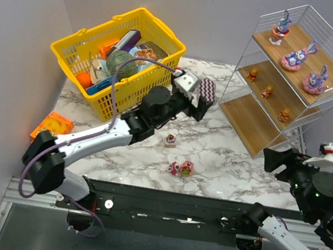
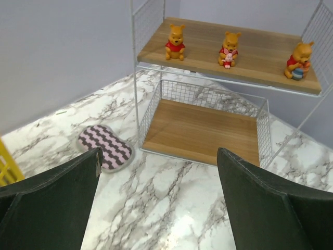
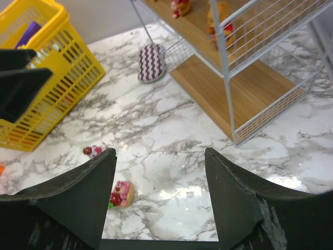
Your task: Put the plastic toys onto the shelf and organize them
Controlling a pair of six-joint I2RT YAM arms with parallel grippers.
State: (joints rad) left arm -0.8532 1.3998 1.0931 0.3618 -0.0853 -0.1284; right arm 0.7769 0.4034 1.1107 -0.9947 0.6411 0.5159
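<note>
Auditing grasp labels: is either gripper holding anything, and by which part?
Nothing held. Left gripper and right gripper both stand open and empty; three pink toys lie loose on the table.

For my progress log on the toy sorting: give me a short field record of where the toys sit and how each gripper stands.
top board: three bunnies
middle board: three bears
bottom board: bare
table: three pink toys, not yet shelved
left gripper: open, empty, facing the bottom board
right gripper: open, empty
</note>
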